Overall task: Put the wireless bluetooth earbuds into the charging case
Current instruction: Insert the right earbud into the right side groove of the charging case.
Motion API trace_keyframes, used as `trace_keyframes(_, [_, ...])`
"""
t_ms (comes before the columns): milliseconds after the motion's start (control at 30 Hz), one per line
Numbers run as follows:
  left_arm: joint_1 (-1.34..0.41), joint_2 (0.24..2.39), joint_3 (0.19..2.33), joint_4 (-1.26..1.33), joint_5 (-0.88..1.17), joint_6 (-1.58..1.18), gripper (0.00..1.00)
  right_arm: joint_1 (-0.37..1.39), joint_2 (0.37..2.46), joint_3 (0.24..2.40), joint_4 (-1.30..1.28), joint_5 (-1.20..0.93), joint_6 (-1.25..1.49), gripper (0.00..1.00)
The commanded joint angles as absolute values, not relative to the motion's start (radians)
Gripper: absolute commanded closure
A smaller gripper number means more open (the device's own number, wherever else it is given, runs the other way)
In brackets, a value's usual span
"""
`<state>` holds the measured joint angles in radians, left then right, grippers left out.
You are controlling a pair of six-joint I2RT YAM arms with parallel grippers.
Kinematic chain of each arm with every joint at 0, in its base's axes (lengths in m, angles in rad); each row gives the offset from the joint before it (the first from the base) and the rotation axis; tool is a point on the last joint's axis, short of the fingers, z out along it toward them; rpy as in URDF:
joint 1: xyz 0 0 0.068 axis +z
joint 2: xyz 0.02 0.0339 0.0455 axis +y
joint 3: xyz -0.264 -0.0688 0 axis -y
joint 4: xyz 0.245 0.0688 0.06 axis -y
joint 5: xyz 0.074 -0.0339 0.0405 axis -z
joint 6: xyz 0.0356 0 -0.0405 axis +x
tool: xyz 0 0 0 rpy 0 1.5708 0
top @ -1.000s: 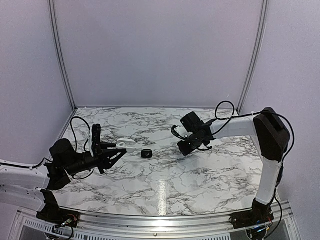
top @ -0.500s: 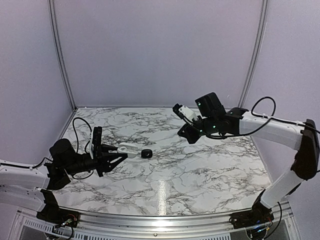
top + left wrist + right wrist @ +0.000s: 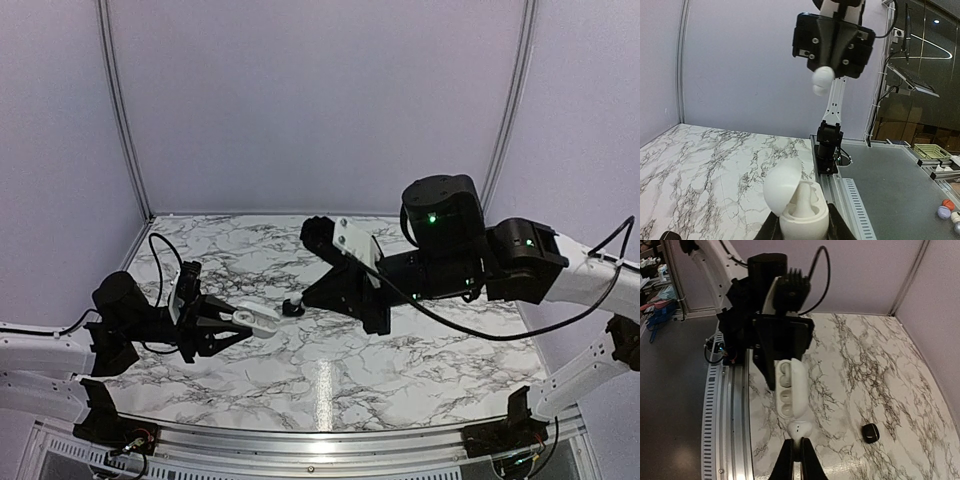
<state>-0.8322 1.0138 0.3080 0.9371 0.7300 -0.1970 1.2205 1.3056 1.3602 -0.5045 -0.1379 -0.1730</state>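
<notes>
From the top external view, the left gripper [image 3: 236,322] is held well above the marble table [image 3: 330,385], pinching a white charging case [image 3: 258,318] that points toward the middle of the table. The right arm stretches across from the right, and the right gripper [image 3: 298,301] has its tip just beside the case's open end. A small white earbud [image 3: 291,301] shows at that tip; its contact with the case cannot be told here.

In the left wrist view, the case sits clamped between the two dark fingers [image 3: 771,231] at the bottom edge, its lid [image 3: 782,182] hinged open and tilted to the left. A white stem-shaped piece [image 3: 802,197] rises out of the base. The right gripper hangs above it, fingertips pressed together on the rounded white earbud [image 3: 823,76], which is apart from the case in this view.

In the right wrist view, the two slim fingers [image 3: 786,460] are nipped together on the earbud [image 3: 800,430], which sits right at the near end of the open case [image 3: 790,386]. Two hollows show along the case's inner face. The left gripper's black body holds the case from behind. A black oval object [image 3: 870,433] lies on the marble to the right, well apart from the case.
</notes>
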Motion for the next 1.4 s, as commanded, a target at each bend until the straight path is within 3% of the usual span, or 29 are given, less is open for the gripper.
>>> trace_keyframes(0, [-0.832,0.990,0.345,0.963,0.782,-0.204,1.00,1.348,1.335,1.421,-0.532,-0.071,-0.187,1.00])
trace_keyframes(567, [-0.846,1.002,0.346,0.963,0.793,-0.209,1.00,1.419,1.481,1.497,-0.572,0.098,-0.223,1.00])
trace_keyframes(1367, [-0.873,1.011,0.344,0.963,0.771,-0.186,1.00,1.419,1.558,1.544,-0.591,0.151,-0.234,1.00])
